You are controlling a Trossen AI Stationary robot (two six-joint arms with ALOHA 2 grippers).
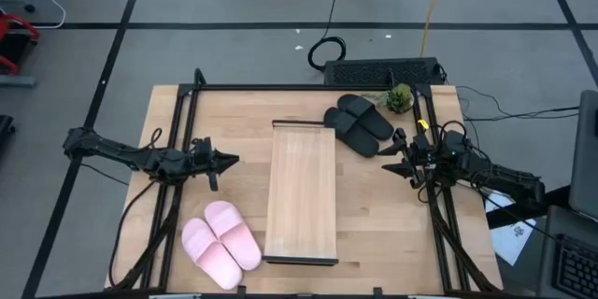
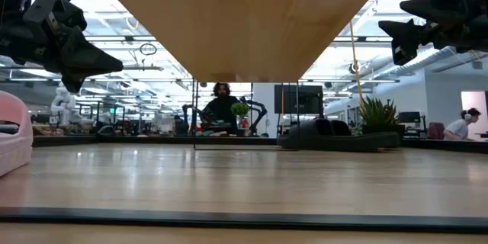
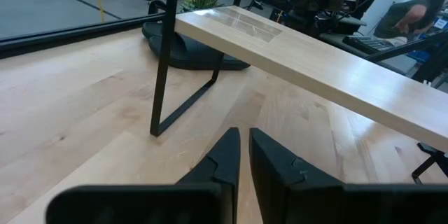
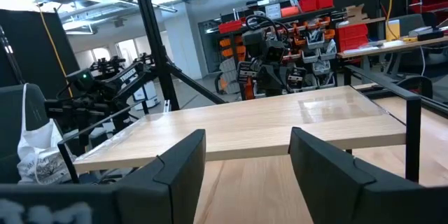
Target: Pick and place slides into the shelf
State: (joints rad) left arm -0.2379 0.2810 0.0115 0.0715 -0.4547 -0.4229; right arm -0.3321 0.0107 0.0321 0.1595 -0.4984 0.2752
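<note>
Shelf bare — black slides, pink slides beside it

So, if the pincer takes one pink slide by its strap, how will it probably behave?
The pink slides look thick, rounded and foam-like, so one is probably light for its size. The wide strap may flex a little, so the sole could hang tilted. Lying flat on the table, it should slide when pushed, not roll.

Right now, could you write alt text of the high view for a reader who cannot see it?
An empty shelf stands mid-table between the left gripper, nearly shut, and the open right gripper. Pink slides lie near left, black slides far right.
</note>
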